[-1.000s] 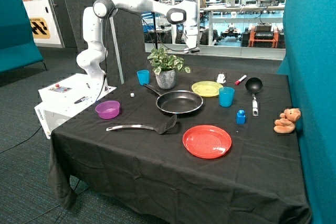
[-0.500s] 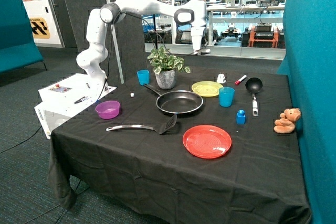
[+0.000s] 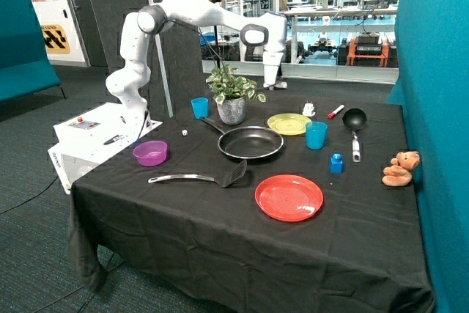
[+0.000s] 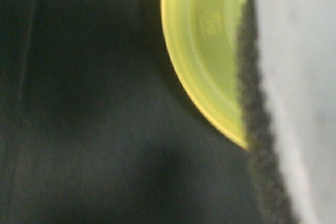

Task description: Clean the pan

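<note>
Your claw (image 3: 273, 86) hung high over the back of the counter (image 3: 220, 240), above the gap between the potted plant (image 3: 233, 97) and the yellow plate (image 3: 289, 124). From the wrist view, a pale slab with a dark fuzzy edge (image 4: 294, 103), quite possibly a sponge, filled one side beside the plate's rim (image 4: 199, 51), and it seemed to sit at the claw; the claw was clenched on it. The pan (image 3: 250, 142) lay flat near the middle of the counter, handle pointing back toward the blue cup (image 3: 200, 108) by the plant, with the black spatula (image 3: 201, 177) in front of it and the red plate (image 3: 289, 197) nearer the front edge. Nothing touched the pan, so the cleaning itself looked not yet begun; you were at the approach. The next move called for you to bring the claw forward and down over the pan's open face, clear of the plant's leaves and the blue cup (image 3: 316, 135) beside the yellow plate, then meet the pan's base gently enough that it would not skate across the cloth
</note>
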Motion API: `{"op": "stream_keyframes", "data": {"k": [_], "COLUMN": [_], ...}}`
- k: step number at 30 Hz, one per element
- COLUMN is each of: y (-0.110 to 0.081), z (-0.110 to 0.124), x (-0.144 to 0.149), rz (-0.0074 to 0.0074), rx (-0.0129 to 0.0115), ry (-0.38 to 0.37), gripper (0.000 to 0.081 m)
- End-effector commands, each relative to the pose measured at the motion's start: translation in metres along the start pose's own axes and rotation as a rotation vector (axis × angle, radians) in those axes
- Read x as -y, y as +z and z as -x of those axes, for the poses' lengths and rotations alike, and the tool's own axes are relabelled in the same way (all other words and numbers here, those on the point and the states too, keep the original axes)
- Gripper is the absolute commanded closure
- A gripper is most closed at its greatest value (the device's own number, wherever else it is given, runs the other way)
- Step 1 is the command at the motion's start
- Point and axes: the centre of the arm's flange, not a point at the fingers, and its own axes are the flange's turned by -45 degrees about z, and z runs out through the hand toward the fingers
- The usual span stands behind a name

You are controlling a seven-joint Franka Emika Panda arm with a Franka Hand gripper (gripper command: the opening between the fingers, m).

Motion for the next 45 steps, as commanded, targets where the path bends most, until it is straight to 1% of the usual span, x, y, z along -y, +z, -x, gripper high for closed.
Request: {"op": "stream_keyframes", "data": {"k": [1,6,14,15,17,21,22,24,27,28,31,32,33,34,37,38,39,40,41,42,43,45], "y": [-0.038,-0.043,-0.047,-0.047,-0.048,-0.045,-0.045,-0.041,-0.037,-0.037,-0.036,-0.036,-0.036,-0.035,-0.033,-0.033,-0.033,-0.032,-0.032,-0.032,-0.031,-0.03], "z": [0.053,0.054,0.054,0.055,0.056,0.061,0.062,0.066,0.071,0.071,0.074,0.074,0.074,0.076,0.078,0.079,0.08,0.081,0.081,0.082,0.082,0.084], "x": [-0.02,-0.029,-0.042,-0.046,-0.055,-0.074,-0.076,-0.086,-0.096,-0.099,-0.106,-0.11,-0.114,-0.116,-0.123,-0.125,-0.128,-0.129,-0.134,-0.135,-0.136,-0.141], "rz": [0.0099,0.0099,0.0098,0.0095,0.0094,0.0084,0.0087,0.0083,0.0083,0.008,0.0081,0.0077,0.007,0.0078,0.0074,0.0076,0.0072,0.0074,0.0063,0.0071,0.0072,0.0069], "rx": [-0.0302,-0.0302,-0.0302,-0.0303,-0.0303,-0.0306,-0.0305,-0.0307,-0.0307,-0.0308,-0.0307,-0.0308,-0.031,-0.0308,-0.0309,-0.0309,-0.031,-0.0309,-0.0312,-0.031,-0.031,-0.0311], "ry": [-0.019,-0.019,-0.011,0.007,0.017,0.08,0.062,0.089,0.092,0.109,0.104,0.13,0.174,0.122,0.145,0.137,0.158,0.15,0.218,0.168,0.16,0.183], "gripper": [0.0808,0.0808,0.0808,0.0808,0.0808,0.0808,0.0808,0.0808,0.0808,0.0808,0.0808,0.0808,0.0808,0.0808,0.0808,0.0808,0.0808,0.0808,0.0808,0.0808,0.0808,0.0808]}}
